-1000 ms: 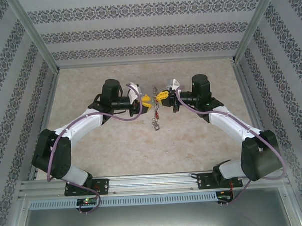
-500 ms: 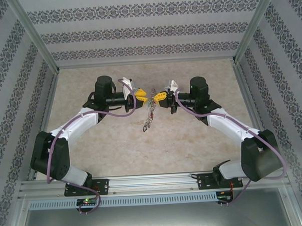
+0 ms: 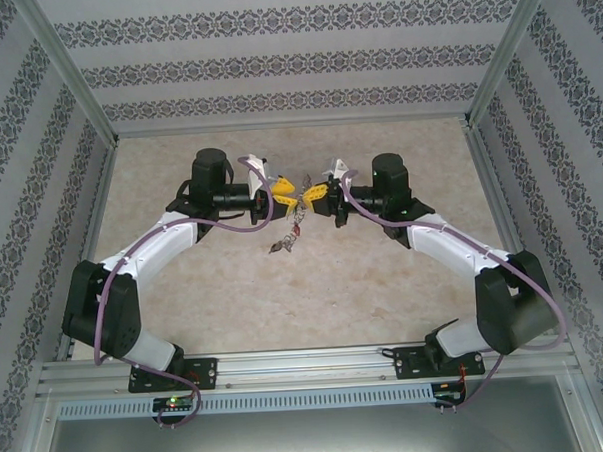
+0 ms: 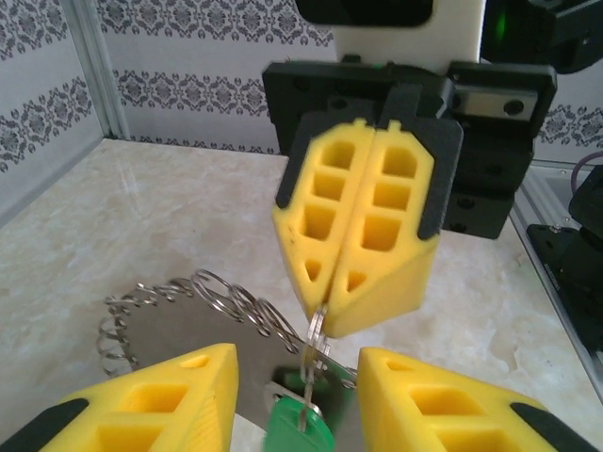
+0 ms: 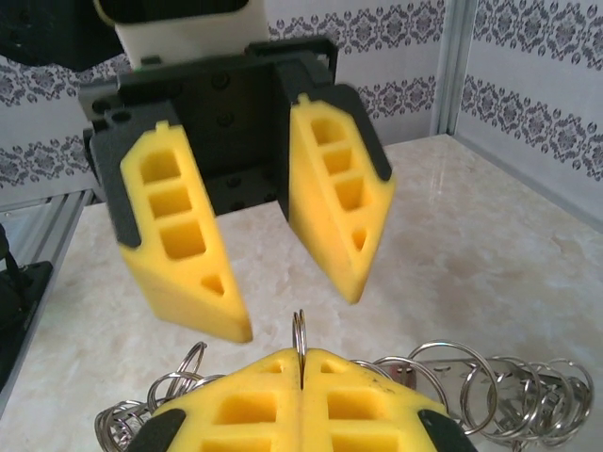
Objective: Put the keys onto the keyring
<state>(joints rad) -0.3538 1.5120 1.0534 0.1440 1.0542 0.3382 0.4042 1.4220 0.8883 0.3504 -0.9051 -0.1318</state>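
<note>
My right gripper (image 5: pixel 301 356) is shut on one small split ring (image 5: pixel 300 328) of the keyring (image 5: pixel 457 377), a grey metal plate fringed with many wire rings (image 4: pixel 170 320). It hangs between both grippers above the table (image 3: pixel 288 233). Seen from the left wrist, the right gripper (image 4: pixel 325 320) pinches that ring edge-on. A key with a green plastic head (image 4: pixel 301 428) dangles from it. My left gripper (image 4: pixel 297 360) stands open, its fingers (image 4: pixel 165 400) on either side of the green key without touching it. From the right wrist, the left gripper (image 5: pixel 297 311) faces mine, jaws apart.
The marble-patterned table (image 3: pixel 384 282) is walled by patterned panels and aluminium posts (image 3: pixel 70 81). Both arms meet near the table's middle, left gripper (image 3: pixel 283 192) and right gripper (image 3: pixel 314 192) nearly tip to tip. A metal rail (image 3: pixel 308 364) runs along the near edge.
Both grippers have shifted slightly. The hanging keyring has swung from straight down to trailing down-left. The right gripper stays shut on its ring.
</note>
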